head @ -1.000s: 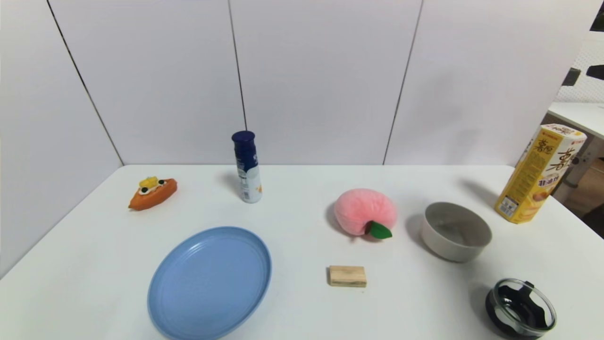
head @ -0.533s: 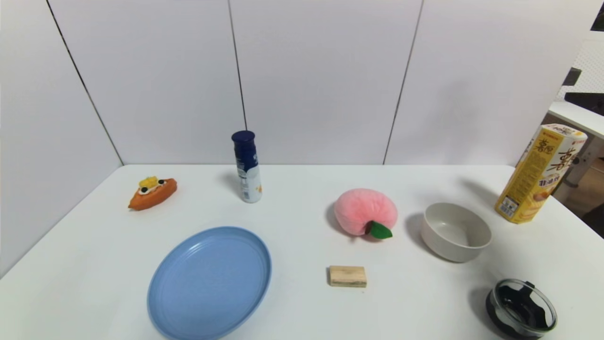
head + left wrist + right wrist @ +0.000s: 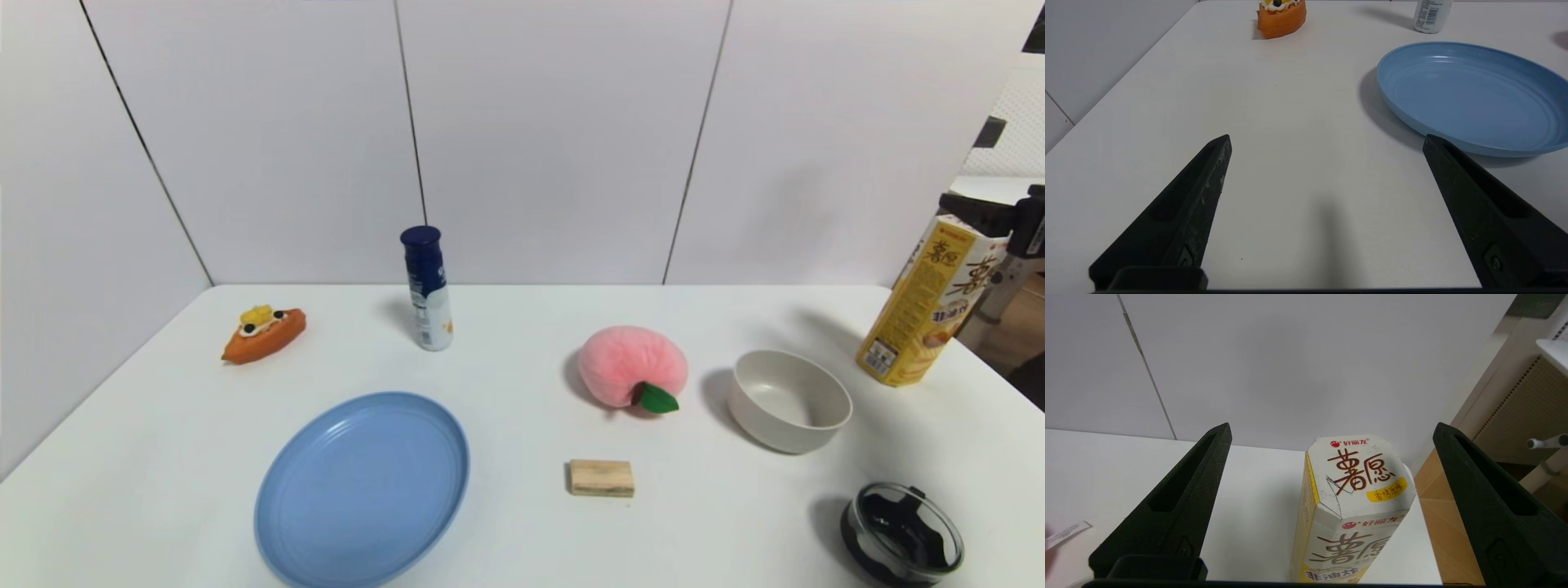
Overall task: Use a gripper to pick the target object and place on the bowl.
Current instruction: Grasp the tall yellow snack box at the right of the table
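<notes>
The tall yellow snack box (image 3: 931, 302) stands upright at the table's far right edge, behind and to the right of the beige-grey bowl (image 3: 789, 400), which is empty. My right gripper (image 3: 1011, 214) shows at the right edge of the head view, level with the box's top. In the right wrist view the right gripper (image 3: 1332, 430) is wide open, and the box's white top (image 3: 1359, 477) lies between the fingers (image 3: 1180, 490) without touching them. My left gripper (image 3: 1327, 139) is open and empty, low over the table beside the blue plate (image 3: 1474, 94).
A pink plush peach (image 3: 630, 366) sits left of the bowl. A wooden block (image 3: 602, 478), a black glass-rimmed container (image 3: 902, 535), the blue plate (image 3: 363, 486), a blue-capped bottle (image 3: 428, 287) and an orange toy (image 3: 263, 333) are on the table. The table's right edge runs just past the box.
My right gripper has come into the head view from the right edge and moved down and left to the level of the box's top. Nothing on the table has moved.
</notes>
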Tool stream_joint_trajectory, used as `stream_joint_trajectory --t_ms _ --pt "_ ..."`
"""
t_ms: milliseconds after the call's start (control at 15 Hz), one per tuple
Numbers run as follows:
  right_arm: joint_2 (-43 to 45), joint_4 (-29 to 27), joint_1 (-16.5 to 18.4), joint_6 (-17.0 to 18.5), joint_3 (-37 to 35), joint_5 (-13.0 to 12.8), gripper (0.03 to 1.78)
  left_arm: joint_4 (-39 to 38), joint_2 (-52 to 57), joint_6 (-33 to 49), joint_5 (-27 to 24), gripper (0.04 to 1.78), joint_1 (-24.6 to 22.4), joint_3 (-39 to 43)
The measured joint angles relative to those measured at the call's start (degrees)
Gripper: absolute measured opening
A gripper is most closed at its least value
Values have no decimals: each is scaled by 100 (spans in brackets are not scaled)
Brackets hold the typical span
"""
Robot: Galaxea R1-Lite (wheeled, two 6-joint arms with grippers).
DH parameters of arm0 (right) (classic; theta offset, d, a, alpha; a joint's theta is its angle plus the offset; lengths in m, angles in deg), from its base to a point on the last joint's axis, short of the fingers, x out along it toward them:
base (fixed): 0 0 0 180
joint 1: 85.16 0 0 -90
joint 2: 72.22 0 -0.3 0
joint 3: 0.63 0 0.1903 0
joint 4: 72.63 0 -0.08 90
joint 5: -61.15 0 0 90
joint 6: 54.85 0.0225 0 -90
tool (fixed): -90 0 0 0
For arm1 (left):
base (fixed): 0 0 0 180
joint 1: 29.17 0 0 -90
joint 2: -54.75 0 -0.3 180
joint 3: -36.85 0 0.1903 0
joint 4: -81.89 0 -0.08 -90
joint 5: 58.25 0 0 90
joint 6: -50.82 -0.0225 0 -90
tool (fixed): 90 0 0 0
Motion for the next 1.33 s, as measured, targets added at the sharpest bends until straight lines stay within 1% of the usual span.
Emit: stream_joint_trajectory --t_ms 200,600,733,933,1133,1200,1333 --pt "-306 57 63 85 204 -48 171 2 0 0 0 169 2 0" --pt "-812 -11 245 146 405 -34 171 2 0 2 0 169 0 0" --pt "-903 -20 245 317 416 5 171 2 0 0 0 169 0 0" --pt "-1013 -23 210 312 385 162 171 0 0 0 2 169 0 0" --pt "-1165 -1 201 229 378 427 171 0 0 0 0 169 2 0" --pt "-1224 2 196 184 383 473 171 2 0 0 0 169 2 0" --pt "-1356 29 194 143 400 488 171 0 0 0 2 169 2 0"
